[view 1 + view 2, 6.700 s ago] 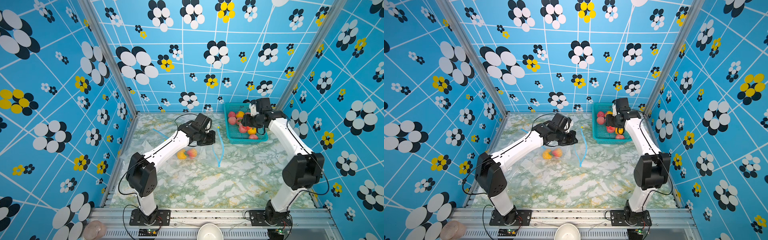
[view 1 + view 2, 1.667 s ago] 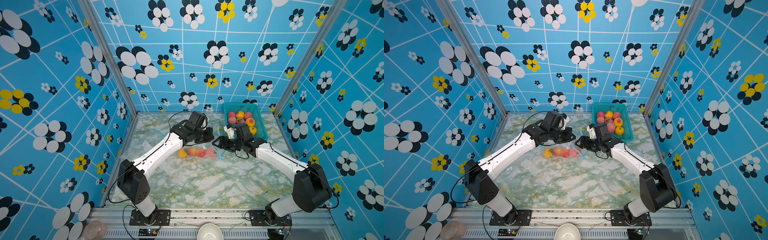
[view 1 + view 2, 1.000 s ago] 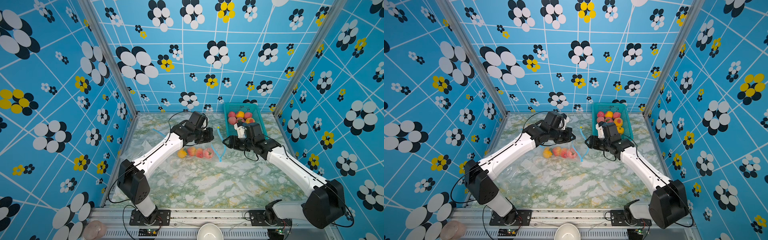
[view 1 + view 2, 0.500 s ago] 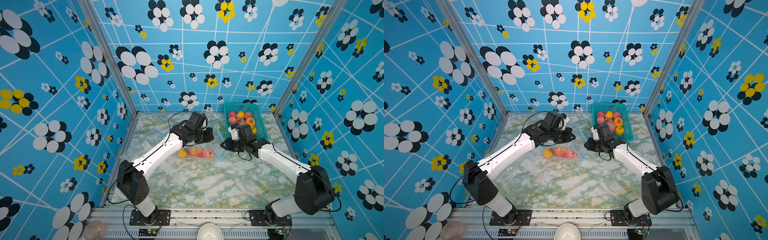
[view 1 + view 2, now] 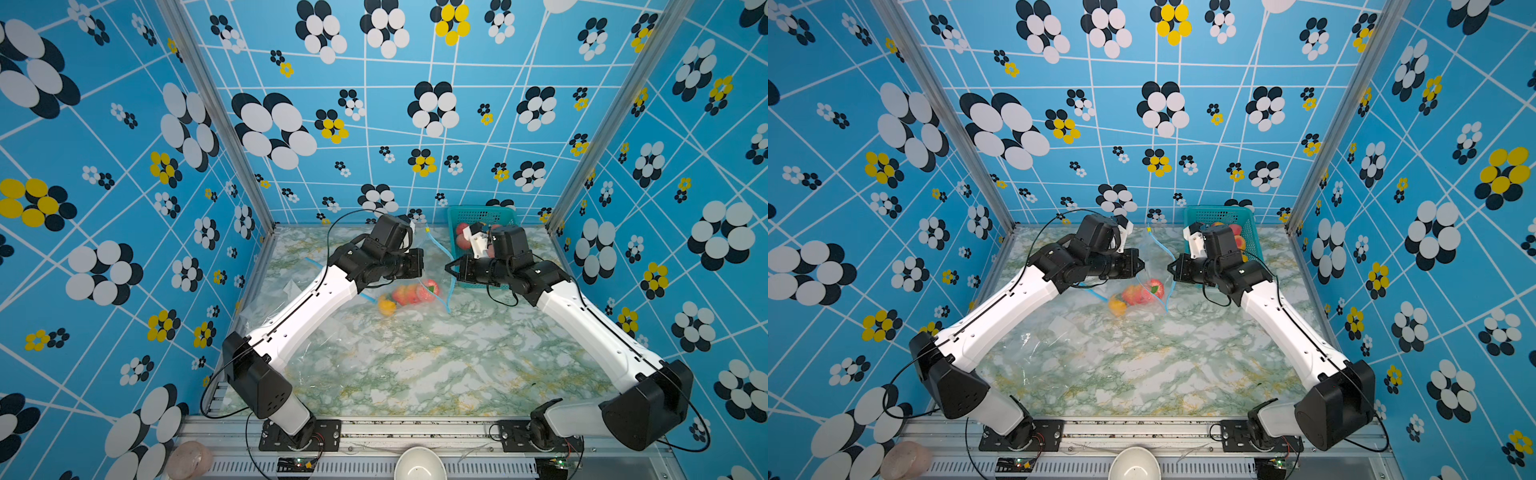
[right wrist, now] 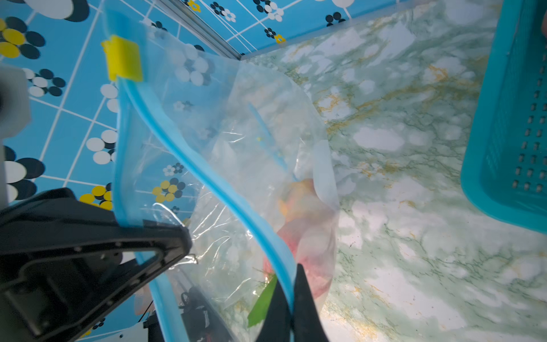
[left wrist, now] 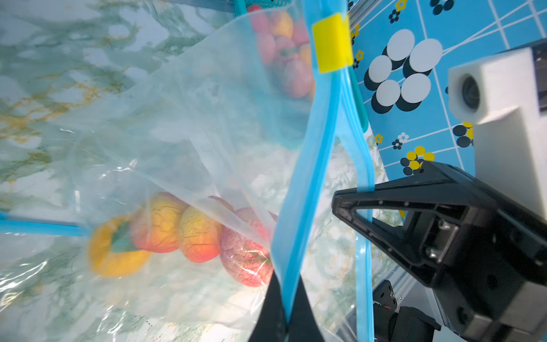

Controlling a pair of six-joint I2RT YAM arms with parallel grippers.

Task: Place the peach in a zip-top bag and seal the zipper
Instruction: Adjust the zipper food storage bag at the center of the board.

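Counter (image 5: 478, 365) open across lower centre; basket (image 5: 478, 212) (upper right) and raised bag (image 5: 434, 266) block mid-frame.

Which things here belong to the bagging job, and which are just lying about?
In the job: clear zip-top bag with blue zipper strip, yellow slider, orange-pink peaches inside it, teal plastic basket of peaches, left gripper, right gripper, both pinching its strip.
Lying about: white bowl, pinkish round object, crumpled clear plastic by left arm.

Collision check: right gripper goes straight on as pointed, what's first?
The zip-top bag film: the right gripper pinches its zipper rim. Beyond it, probably the left gripper, though depth is unclear.
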